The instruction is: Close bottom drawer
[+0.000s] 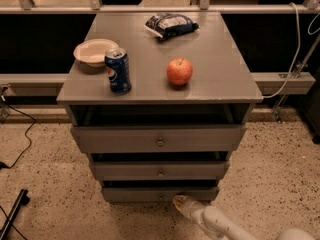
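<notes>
The grey cabinet has three drawers, all pulled out a little. The bottom drawer (160, 193) is the slimmest front, lowest down, with a small brass knob (161, 197) and a dark gap above it. My gripper (179, 202) on the white arm sits low at the right of the knob, right against the drawer's front panel at its lower edge. The top drawer (159, 140) and the middle drawer (160, 170) stand above it.
On the cabinet top (220, 79) stand a white bowl (94, 51), a blue soda can (118, 70), a red apple (179, 71) and a dark snack bag (170, 25). Speckled floor surrounds the cabinet; cables lie at the left (20, 134) and hang at the right (295, 59).
</notes>
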`<state>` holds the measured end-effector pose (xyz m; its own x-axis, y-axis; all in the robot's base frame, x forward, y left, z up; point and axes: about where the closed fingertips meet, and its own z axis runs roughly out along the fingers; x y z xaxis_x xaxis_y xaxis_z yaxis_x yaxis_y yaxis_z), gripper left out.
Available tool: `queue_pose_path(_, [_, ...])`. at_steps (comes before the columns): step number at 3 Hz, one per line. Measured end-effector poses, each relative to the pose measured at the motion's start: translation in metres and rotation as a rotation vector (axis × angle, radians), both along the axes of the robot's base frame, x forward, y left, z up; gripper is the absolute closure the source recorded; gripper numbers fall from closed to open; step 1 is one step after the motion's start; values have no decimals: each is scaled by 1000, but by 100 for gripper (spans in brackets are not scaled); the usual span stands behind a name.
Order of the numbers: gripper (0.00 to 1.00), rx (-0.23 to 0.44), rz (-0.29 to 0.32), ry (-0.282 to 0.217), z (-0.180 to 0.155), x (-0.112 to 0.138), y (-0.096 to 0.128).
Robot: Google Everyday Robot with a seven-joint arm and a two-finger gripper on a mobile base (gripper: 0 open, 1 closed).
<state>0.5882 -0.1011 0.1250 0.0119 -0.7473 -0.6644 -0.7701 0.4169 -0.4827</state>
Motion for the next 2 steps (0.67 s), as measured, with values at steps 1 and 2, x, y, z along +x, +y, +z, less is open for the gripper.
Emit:
queue_pose_path(1, [100, 3, 11, 35, -18, 6, 4])
queue_pose_path(2, [100, 17, 19, 85, -45, 3, 5])
